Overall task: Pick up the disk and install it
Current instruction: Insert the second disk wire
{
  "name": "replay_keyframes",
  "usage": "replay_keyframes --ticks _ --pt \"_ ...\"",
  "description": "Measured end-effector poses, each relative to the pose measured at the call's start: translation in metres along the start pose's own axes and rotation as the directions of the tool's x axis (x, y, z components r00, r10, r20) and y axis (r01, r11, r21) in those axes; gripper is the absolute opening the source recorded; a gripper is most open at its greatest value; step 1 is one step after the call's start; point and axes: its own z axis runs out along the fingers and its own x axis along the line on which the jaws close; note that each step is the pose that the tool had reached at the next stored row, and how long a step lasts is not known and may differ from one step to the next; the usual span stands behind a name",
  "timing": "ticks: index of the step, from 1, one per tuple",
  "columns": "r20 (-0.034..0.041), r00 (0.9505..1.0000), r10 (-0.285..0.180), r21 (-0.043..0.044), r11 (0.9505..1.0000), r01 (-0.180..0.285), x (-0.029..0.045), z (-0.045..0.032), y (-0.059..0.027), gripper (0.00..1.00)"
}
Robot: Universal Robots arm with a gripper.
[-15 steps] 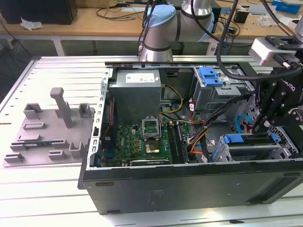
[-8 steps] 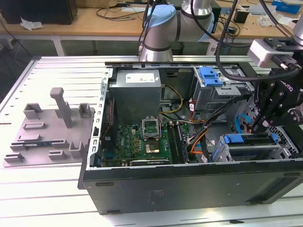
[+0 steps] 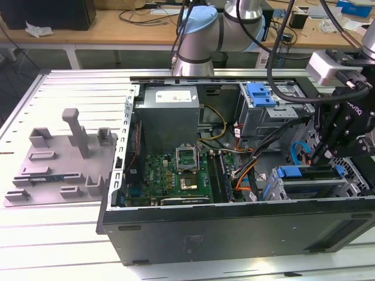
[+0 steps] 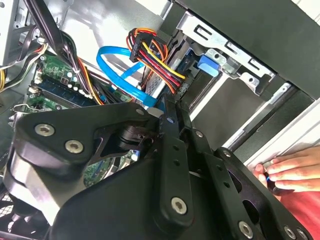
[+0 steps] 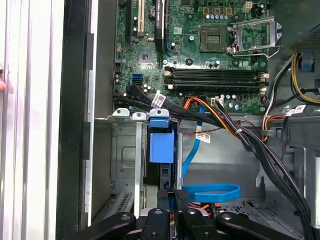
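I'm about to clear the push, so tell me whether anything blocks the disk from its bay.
Nothing visible does. The disk already sits in the drive cage slot, with the gripper right at its end. The blue cable loops close beside the gripper, not across the slot.

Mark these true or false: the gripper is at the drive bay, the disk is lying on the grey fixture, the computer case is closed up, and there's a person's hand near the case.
1. The gripper is at the drive bay. True.
2. The disk lies on the grey fixture. False: its blue carrier sits in the bay slot inside the case.
3. The case is closed. False: its side is open, with the motherboard exposed.
4. A person's hand rests at the case edge. True, in the second wrist view.
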Motion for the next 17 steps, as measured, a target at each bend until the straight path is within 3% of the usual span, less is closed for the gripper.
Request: replay_keyframes --ticks 17 --pt "0.0000 1.0000 0.000 0.0000 1.0000 0.000 0.0002 0.0052 -0.0002 0.16"
